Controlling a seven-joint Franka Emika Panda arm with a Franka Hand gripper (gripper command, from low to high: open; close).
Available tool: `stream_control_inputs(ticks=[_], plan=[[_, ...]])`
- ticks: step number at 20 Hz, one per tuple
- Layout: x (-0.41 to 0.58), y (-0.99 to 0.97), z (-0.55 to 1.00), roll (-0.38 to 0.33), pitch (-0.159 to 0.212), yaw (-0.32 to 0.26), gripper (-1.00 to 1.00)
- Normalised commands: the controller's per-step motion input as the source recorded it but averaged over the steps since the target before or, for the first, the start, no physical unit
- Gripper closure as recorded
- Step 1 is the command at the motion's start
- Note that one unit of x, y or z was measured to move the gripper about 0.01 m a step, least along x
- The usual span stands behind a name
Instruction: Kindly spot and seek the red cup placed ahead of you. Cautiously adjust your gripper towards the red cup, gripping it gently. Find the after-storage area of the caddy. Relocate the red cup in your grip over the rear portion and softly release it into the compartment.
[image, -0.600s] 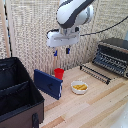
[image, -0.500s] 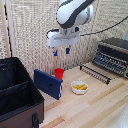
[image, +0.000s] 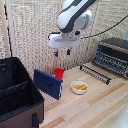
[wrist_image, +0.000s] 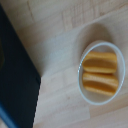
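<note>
The red cup (image: 59, 73) stands on the wooden table, just behind the upper corner of a dark blue slab. My gripper (image: 62, 52) hangs in the air well above the cup, a little toward the exterior view's right, with its two blue-tipped fingers apart and nothing between them. The black caddy (image: 17, 95) with its inner partition fills the exterior view's left foreground. In the wrist view neither the cup nor my fingers show; it looks down on the bowl and the slab.
A white bowl (image: 79, 87) with yellow pieces (wrist_image: 100, 74) sits to the right of the cup. The dark blue slab (image: 48, 83) leans upright between cup and caddy. A toaster oven (image: 112, 56) and a dark rack (image: 95, 73) stand at the right back.
</note>
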Motion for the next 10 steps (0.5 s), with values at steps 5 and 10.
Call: stream_control_inputs(ticks=[5, 10], plan=[[0.407, -0.39, -0.08, 0.043, 0.092, -0.009, -1.0], [0.275, -0.24, -0.19, 0.004, 0.198, 0.002, -1.0]])
